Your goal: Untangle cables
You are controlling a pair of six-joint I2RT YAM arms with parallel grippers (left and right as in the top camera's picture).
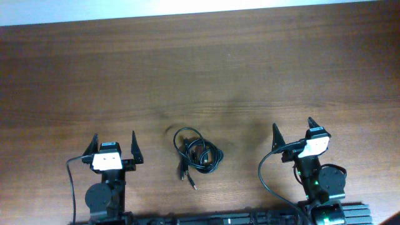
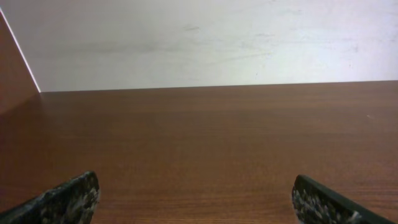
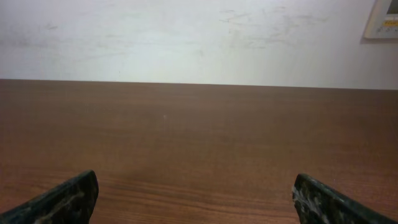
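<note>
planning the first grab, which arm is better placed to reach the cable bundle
Left, marginally. The cables lie between both arms, but nearer the left claw than the right claw. Both claws are open and empty, and neither wrist view shows the bundle.

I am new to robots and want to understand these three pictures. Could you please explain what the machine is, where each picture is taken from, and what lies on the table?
The top picture looks straight down on a brown wooden table. At its near edge stand two robot arms, each ending in a two-finger claw: the left claw and the right claw. Both are open and hold nothing. Between them lies a small bundle of thin black cables, looped together, touched by neither claw. The other two pictures come from cameras on the wrists: each shows its own dark fingertips at the bottom corners, bare table and a pale wall beyond.
</note>
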